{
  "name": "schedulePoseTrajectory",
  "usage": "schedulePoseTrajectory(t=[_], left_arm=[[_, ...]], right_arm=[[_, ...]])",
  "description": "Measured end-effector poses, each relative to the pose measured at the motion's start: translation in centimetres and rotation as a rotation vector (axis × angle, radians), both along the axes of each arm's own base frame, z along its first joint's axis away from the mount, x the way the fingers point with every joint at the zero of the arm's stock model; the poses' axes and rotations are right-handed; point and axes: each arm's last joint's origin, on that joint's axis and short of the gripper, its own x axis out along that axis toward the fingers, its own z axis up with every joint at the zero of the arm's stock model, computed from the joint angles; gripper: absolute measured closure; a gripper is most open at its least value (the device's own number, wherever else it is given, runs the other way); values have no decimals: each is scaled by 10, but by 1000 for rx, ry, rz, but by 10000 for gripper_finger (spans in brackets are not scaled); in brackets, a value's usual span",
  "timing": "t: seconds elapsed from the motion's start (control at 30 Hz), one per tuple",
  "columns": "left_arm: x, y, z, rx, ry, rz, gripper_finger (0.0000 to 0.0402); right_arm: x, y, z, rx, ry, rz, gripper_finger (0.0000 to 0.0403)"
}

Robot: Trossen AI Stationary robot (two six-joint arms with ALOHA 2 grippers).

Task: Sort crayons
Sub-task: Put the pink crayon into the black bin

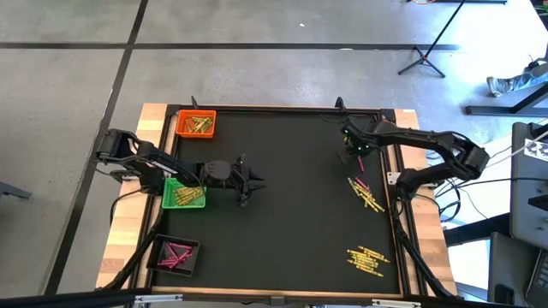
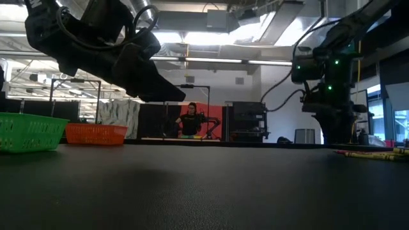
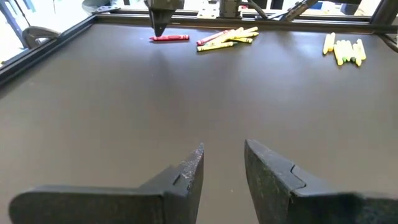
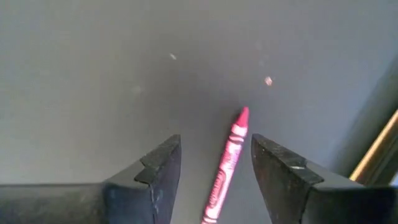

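The right pincer [image 4: 214, 165] is hanging low over the far right of the black surface [image 1: 291, 214], its fingers parted and released on either side of a pink crayon [image 4: 227, 163] lying flat between them, likely lining up a grasp. The left pincer [image 3: 222, 168] is waiting parted and empty near the green tray [image 1: 182, 195], probably parked there for handoffs.

The mat [image 1: 282, 222] was black — trays orange [image 1: 196, 124], green [image 1: 183, 195] and black [image 1: 175, 255]; crayons yellow [image 1: 368, 259] and magenta.
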Motion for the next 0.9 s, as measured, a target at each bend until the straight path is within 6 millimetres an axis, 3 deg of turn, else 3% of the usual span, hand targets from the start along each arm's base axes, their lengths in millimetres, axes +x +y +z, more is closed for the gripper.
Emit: schedulePoseTrajectory(t=[0.3, 0.4, 0.7, 0.8, 0.9], left_arm=[[0, 0, 0, 0, 0, 0, 301], [0, 0, 0, 0, 0, 0, 301], [0, 0, 0, 0, 0, 0, 301], [0, 0, 0, 0, 0, 0, 301], [0, 0, 0, 0, -1, 0, 301]], right_arm=[[0, -5, -21, 154, 58, -3, 216], [2, -5, -24, 177, 58, 13, 244], [3, -5, -25, 178, 57, 81, 381], [3, -6, -25, 170, 57, 118, 393], [5, -8, -21, 159, 47, 146, 380]])
